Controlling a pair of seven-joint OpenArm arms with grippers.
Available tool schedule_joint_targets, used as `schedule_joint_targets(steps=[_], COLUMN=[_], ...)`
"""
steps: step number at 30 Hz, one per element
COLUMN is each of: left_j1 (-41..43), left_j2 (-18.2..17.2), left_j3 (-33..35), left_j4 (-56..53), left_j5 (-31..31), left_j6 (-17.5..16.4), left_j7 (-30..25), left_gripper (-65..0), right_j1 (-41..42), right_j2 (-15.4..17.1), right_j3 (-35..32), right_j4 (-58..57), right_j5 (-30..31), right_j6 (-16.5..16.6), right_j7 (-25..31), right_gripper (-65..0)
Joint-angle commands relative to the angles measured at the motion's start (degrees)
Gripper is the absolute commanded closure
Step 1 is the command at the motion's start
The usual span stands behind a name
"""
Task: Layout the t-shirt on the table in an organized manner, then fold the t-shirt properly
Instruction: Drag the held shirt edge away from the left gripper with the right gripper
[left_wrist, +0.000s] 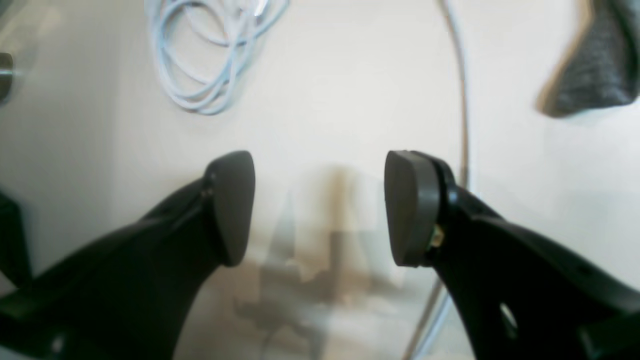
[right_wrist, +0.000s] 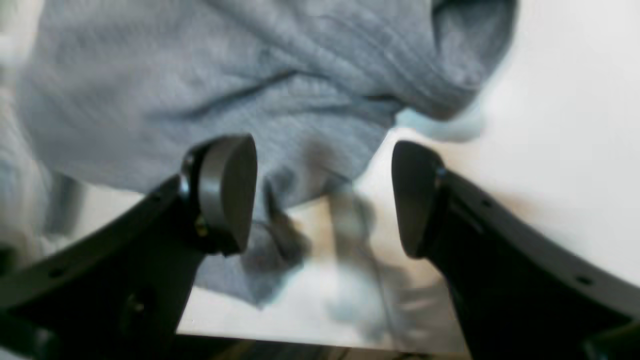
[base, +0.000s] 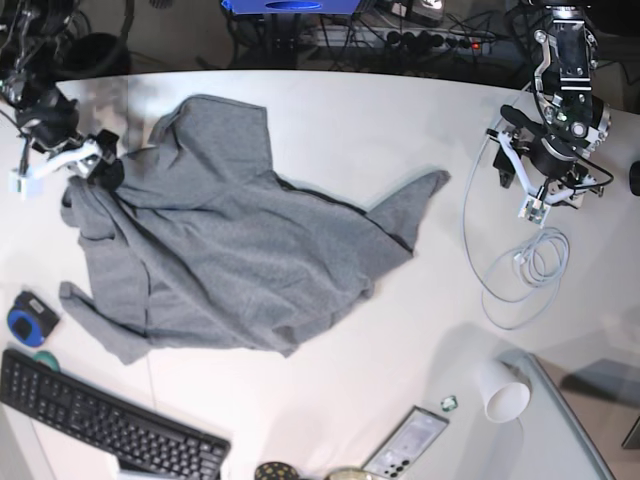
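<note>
The heather-grey t-shirt (base: 250, 250) lies rumpled and partly spread over the left and middle of the white table (base: 330, 110). At the shirt's far-left edge is my right gripper (base: 90, 165). The right wrist view shows that gripper (right_wrist: 322, 195) open, with the t-shirt (right_wrist: 250, 75) bunched just beyond the pads and nothing pinched between them. My left gripper (base: 535, 200) hovers at the table's right side, apart from the shirt. Seen from the left wrist, it (left_wrist: 320, 200) stands open over bare table (left_wrist: 350, 90), with one tip of the t-shirt (left_wrist: 595, 75) at the upper right.
A coiled white cable (base: 520, 270) lies under the left arm and shows ahead of it (left_wrist: 210, 60). A black keyboard (base: 100, 420), a blue object (base: 28, 318), a phone (base: 405, 443) and a paper cup (base: 503, 392) line the near edge. A glass corner panel (base: 580, 400) sits at the near right.
</note>
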Motion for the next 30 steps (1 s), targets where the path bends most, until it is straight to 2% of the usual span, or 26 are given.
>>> schedule_joint_targets(steps=[1,8,12,18,20,23,26,28,30], left_j1=[-0.2,0.1,0.3,0.3,0.3,0.8,1.3,2.5,3.2], left_j2=[-0.9,-0.8,-0.3,2.0,3.0,5.2,7.0,6.9,6.8], left_j3=[-0.4,-0.4,-0.3,0.3,0.3,0.4,0.4,0.2,-0.3], left_j4=[0.9,0.8,0.8,1.3,1.3,1.3,2.7,4.0,5.2], left_j5=[-0.1,-0.4,-0.4,-0.4,-0.4,-0.6,-8.3,-15.6,-24.3], left_j6=[0.3,0.3,0.3,0.3,0.2,0.1,0.1,0.1,0.1], left_j7=[-0.9,-0.9,-1.0,-1.0,-1.0,-1.0,-1.0,-1.0,-0.7], left_gripper=[-39.0,-39.0,-39.0,-39.0,-39.0,-39.0,-39.0,-39.0,-39.0], right_j1=[0.9,4.3,4.6,7.6,7.7,7.2,4.8,3.2,1.7], right_j2=[0.2,-0.3,-0.7,-0.7,-0.7,-0.4,-0.2,-0.2,-0.1], right_j3=[1.0,1.4,-2.1,-4.0,-3.9,-3.9,-3.8,-3.8,-3.8], right_j4=[-1.4,-9.6,-12.2,-16.1,-16.2,-14.6,-10.8,-7.6,-5.1], right_j5=[1.3,1.6,1.7,1.7,1.7,1.8,1.8,1.8,1.8], right_j6=[0.6,0.5,0.5,0.6,0.7,0.7,2.8,3.7,3.7], right_j7=[-1.2,-2.9,-2.6,-2.4,-2.4,-2.6,-2.8,-2.8,-2.8], right_gripper=[-39.9,-39.8,-39.8,-38.3,-27.8,0.0,-3.8,-0.6,-0.5])
